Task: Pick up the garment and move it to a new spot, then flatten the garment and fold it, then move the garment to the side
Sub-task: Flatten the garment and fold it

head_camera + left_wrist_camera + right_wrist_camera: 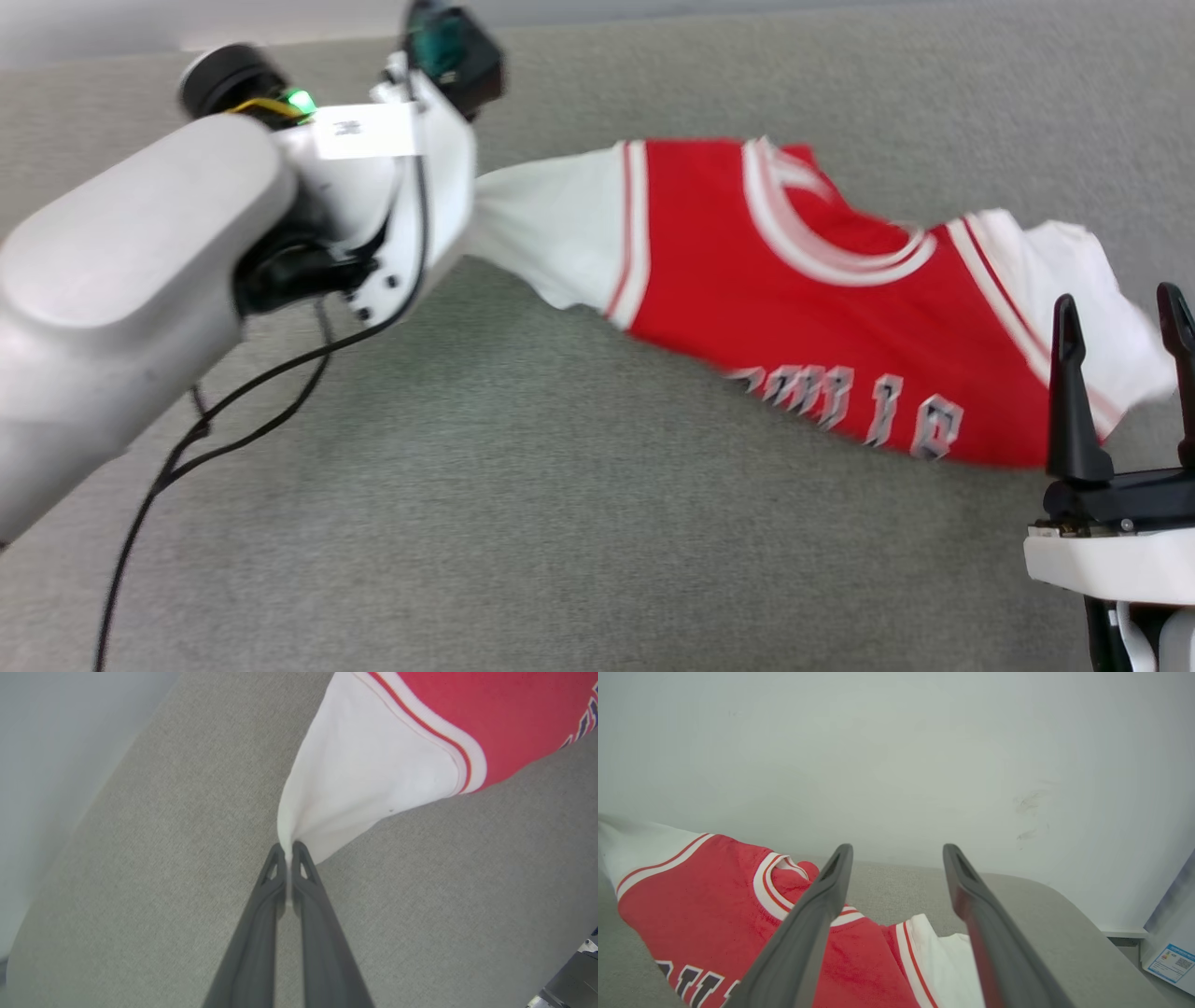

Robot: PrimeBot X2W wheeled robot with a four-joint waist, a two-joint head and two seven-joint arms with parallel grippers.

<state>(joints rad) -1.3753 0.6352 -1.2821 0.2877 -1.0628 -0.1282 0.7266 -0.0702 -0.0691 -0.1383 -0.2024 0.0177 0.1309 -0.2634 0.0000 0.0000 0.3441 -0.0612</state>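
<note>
Left tool [288, 851] pinches garment [495, 718] sleeve [369, 774]; lettering [859, 403] blurred, cut off.

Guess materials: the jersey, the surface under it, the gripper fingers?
Jersey: soft knit cloth, matte; it drapes and bunches where the left gripper pinches its white sleeve. Surface: grey woven fabric, fine visible weave, matte. Fingers: dark, smooth, slightly sheened, probably plastic or rubber.
</note>
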